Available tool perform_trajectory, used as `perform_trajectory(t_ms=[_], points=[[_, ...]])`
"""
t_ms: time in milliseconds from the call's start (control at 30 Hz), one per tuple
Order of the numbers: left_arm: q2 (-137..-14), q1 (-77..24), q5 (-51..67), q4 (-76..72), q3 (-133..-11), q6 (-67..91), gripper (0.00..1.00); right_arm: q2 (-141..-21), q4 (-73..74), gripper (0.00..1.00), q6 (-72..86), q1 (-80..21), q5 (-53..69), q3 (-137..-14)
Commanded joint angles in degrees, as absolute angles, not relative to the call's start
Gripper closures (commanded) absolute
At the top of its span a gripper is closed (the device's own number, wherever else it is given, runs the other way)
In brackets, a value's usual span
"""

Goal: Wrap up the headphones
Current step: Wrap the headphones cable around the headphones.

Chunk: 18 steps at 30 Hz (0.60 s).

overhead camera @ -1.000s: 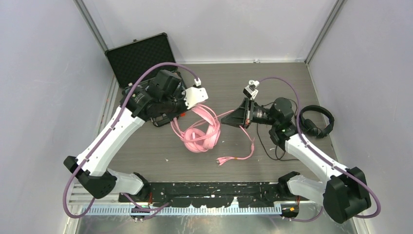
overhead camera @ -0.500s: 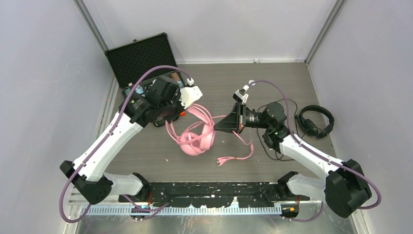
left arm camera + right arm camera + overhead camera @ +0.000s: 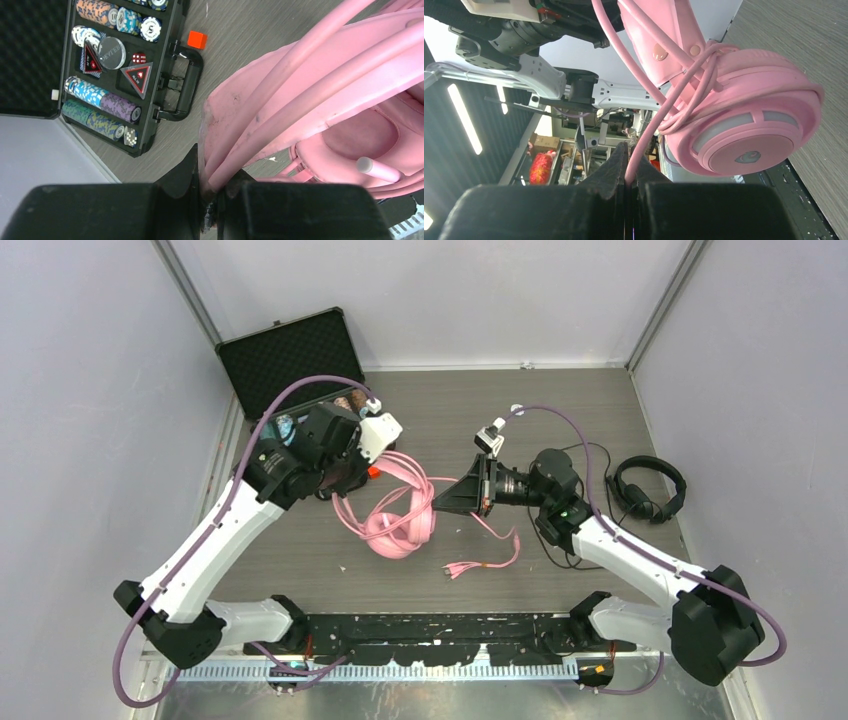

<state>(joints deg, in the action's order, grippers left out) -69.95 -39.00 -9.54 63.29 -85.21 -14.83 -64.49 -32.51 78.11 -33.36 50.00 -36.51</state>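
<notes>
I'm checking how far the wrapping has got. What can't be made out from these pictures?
- Top view: the tips of the left pincer sit under its own wrist.
- Right wrist view: loops of the pink cable overlap on the pink headphones; turns cannot be counted.
- Top view: the thin cable of the black headphones is too small to trace and partly behind the right arm.

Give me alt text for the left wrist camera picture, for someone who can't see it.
The left gripper, jaws shut, pinches the pink headphones by the headband along with strands of pink cable. Behind, on the table, lies an open black case of poker chips, a red cube beside its handle.
</notes>
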Motion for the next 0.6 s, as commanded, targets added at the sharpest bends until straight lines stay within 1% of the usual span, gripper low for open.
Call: perform_trajectory(t_ms=[0, 167, 333, 567], points=[[-67.42, -38.53, -12.64, 62.62, -85.71, -11.98, 1.00, -62.04, -33.34, 0.96, 75.39, -33.95, 48.60, -40.05], [-67.84, -38.47, -14.25, 62.84, -85.69, -10.57, 1.00, -62.40, -32.60, 0.98, 74.87, -35.14, 48.13, -40.75], [-69.15, -38.41, -16.63, 63.64, -87.00, -6.59, 1.00, -63.02, -31.80, 0.90, 74.07, -37.77, 46.59, -41.97], [-69.58, -38.18, -18.10, 64.31, -88.48, 2.58, 1.00, -64.76, -30.57, 0.88, 72.04, -40.77, 44.84, -43.03]])
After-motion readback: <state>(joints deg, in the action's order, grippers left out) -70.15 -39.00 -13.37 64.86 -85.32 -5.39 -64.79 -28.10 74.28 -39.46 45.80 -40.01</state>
